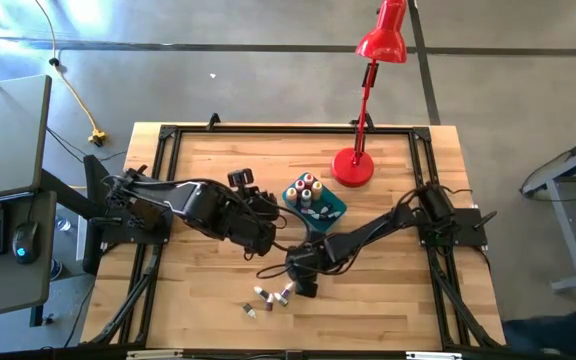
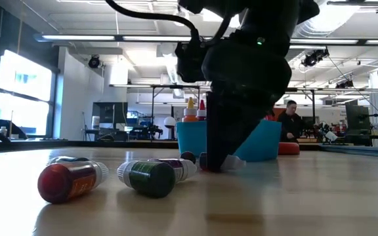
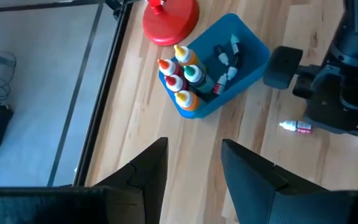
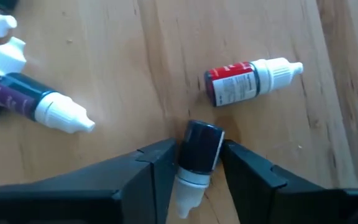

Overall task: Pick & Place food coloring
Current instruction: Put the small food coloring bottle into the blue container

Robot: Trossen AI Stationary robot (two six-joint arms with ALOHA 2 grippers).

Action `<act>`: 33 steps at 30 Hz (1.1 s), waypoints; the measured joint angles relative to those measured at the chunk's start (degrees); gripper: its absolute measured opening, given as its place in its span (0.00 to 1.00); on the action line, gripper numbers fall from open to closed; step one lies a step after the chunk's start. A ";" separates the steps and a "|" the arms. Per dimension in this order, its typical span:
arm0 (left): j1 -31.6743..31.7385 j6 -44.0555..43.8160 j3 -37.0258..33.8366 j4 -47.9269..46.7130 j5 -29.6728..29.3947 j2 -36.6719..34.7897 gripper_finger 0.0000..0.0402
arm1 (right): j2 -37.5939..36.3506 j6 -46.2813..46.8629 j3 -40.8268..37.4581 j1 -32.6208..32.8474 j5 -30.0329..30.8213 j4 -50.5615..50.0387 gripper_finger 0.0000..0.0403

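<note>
The teal tub point(image 1: 333, 208) stands mid-table with several food coloring bottles upright in it; it also shows in the left wrist view point(image 3: 253, 46). Several loose bottles lie on their sides near the front point(image 1: 268, 297), among them a red one point(image 2: 71, 180) and a green one point(image 2: 153, 177). My right gripper point(image 1: 301, 285) is down at the table, shut on a dark bottle with a white cap point(image 4: 197, 155). A red bottle point(image 4: 238, 81) and a dark teal one point(image 4: 30, 102) lie just beyond it. My left gripper point(image 3: 194, 180) is open and empty above the table, left of the tub. My right gripper pinches the dark bottle's body point(image 4: 201, 140) between its two fingers, one on each side. The fingers come steeply from above. The bottle lies along the fingers, with its white cap point(image 4: 188, 193) pointing back toward the wrist. I cannot tell whether its base rests on the table.
The red desk lamp's base point(image 1: 353, 167) stands just beyond the tub, with its arm and head reaching past the table's far edge. A black frame point(image 1: 168, 140) runs round the wooden tabletop. A person point(image 2: 291, 118) sits in the room behind.
</note>
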 joint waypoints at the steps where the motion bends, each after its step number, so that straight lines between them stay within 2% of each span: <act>1: 0.01 0.00 0.00 -0.01 0.02 0.00 0.36 | -0.01 0.01 0.00 -0.25 -0.21 -0.32 0.31; 7: 0.00 0.64 0.00 -0.02 -0.13 0.02 0.36 | -0.39 -2.86 0.15 -0.64 -0.70 -1.19 0.17; 11: 0.02 2.29 0.00 0.00 -0.15 -0.25 0.36 | -0.70 -4.83 1.70 -0.94 -1.36 -3.44 0.16; 15: 0.02 3.50 0.00 -0.05 -0.77 -0.60 0.36 | -4.41 -7.81 4.40 -1.96 0.16 -11.02 0.19; 20: 0.04 3.64 0.02 -0.04 -1.91 -1.34 0.36 | -11.41 -5.93 7.90 -4.09 12.08 -27.29 0.22; 23: 0.04 3.82 -0.04 -0.02 -2.09 -1.98 0.36 | -16.46 -5.30 7.37 -5.92 20.29 -31.73 0.19; 25: 0.04 4.54 -0.02 -0.02 -2.31 -2.53 0.36 | -19.19 -3.99 4.63 -7.88 22.31 -31.57 0.17; 28: 0.04 4.69 -0.02 -0.06 -2.50 -3.39 0.36 | -21.94 -3.63 -1.80 -11.26 20.81 -26.30 0.17; 33: 0.05 4.89 -0.02 -0.03 -3.05 -3.91 0.36 | -24.06 -7.53 -14.03 -15.27 11.88 -9.54 0.23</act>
